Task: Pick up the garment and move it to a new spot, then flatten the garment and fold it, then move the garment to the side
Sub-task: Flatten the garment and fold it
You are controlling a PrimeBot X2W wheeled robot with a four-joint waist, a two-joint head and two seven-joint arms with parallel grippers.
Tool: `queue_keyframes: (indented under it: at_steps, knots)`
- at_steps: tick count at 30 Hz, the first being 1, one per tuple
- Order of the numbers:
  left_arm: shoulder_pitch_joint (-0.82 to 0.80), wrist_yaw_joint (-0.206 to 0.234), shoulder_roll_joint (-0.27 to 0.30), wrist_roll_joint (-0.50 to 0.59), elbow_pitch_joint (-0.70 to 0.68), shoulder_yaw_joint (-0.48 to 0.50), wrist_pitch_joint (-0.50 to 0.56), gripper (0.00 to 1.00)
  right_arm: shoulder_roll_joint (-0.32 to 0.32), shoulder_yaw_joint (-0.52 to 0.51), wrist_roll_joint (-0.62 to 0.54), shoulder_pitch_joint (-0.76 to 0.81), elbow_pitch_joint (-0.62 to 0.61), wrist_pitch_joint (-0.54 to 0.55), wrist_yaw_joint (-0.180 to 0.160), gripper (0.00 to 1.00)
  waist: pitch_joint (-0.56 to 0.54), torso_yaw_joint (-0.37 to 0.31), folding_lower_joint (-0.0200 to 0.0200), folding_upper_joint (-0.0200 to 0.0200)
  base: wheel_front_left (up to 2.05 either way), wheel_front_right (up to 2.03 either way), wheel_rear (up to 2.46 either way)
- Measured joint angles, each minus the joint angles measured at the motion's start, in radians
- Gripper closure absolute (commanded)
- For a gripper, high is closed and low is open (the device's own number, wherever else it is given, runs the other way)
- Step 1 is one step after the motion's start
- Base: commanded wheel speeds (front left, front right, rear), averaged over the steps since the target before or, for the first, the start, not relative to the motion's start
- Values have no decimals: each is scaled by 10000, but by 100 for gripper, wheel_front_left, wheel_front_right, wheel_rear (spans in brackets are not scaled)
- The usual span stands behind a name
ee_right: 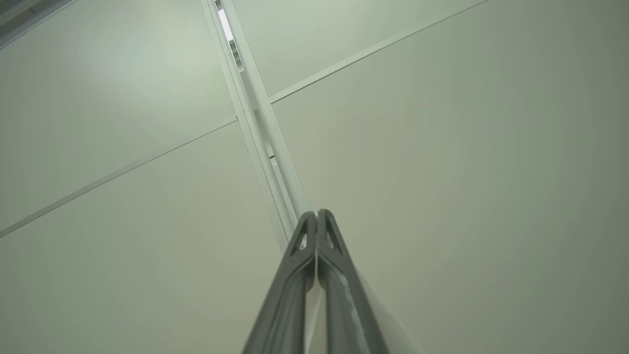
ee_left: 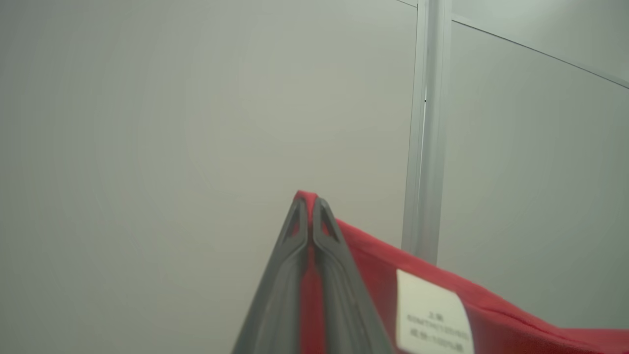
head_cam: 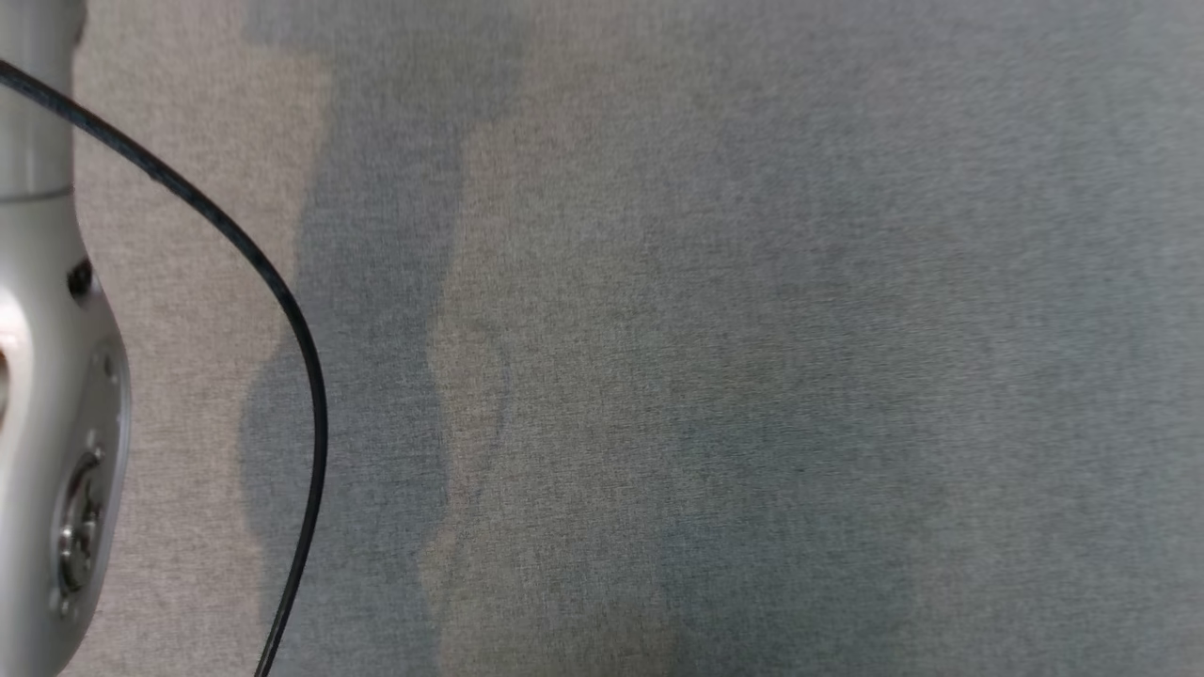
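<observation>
In the left wrist view my left gripper is shut on the top edge of the red garment. The cloth runs between the two dark fingers and stretches away to the lower right, taut, with a white care label on it. The gripper points up at a pale wall. My right gripper is shut, its fingertips touching, and points at pale ceiling panels. I see no red cloth between its fingers. A faint pale strip lies along its right finger; what it is I cannot tell.
The head view looks down on a grey woven surface crossed by soft shadows. A silver arm segment stands at the left edge, with a black cable curving beside it. A metal rail runs up the wall.
</observation>
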Motion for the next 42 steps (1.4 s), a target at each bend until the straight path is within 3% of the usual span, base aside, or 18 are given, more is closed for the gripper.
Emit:
queue_keyframes:
  at_steps: [7,14,18,30,42]
  knots:
    - [17,6,-146,326,-692,458,-38,100,311,-46,153,780,-1298,-36,0,100,1046,128,0,0,0,0,0]
    - [1298,-782,-186,694,-598,247,-52,100,391,13,468,2296,-1306,-38,0,100,1643,126,0,0,0,0,0]
    - [2165,-878,-173,834,-242,309,-50,100,401,117,639,3504,-1137,-36,0,100,1697,139,1,0,0,0,0]
    - [4268,-1333,-127,1745,184,391,-52,100,58,479,1941,6462,-1277,-36,0,100,647,34,1,0,0,0,0]
    - [6954,-1540,-132,2395,581,-98,-52,100,-725,1597,3933,8915,178,336,0,100,-1186,-62,0,0,0,0,0]
